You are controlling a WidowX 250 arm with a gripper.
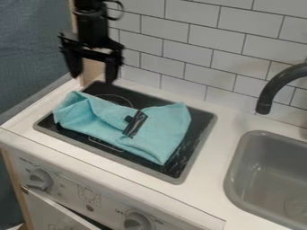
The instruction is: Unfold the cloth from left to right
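The cloth (105, 123) is on the black stove top (193, 146), approx. in the middle left of the frame, w/ its folds bunched. One end lies toward the left edge of the stove top, the other end toward the right. On its middle, over the fold, there is a small black piece (135, 126); I cannot tell if it is a clip or just lies there.

The pincer (94, 79) is in the upper left of the frame, above the far left part of the stove top; its two fingers stand well apart, w/ no cloth between them. So the unfolding is, I think, not yet done, and the next step is prob. to take the top layer at the left and bring it to the right.

What could go wrong: if the pincer closes too deep, it may catch both layers, b/c they lie close, and then the whole cloth would slide instead of opening. If it closes too high, it could miss the fabric or lose the edge during the pull. The black piece may also hold the layers together, or be dragged along. A too long pull to the right could bring the cloth over the desk (225, 143), toward the sink (269, 179).
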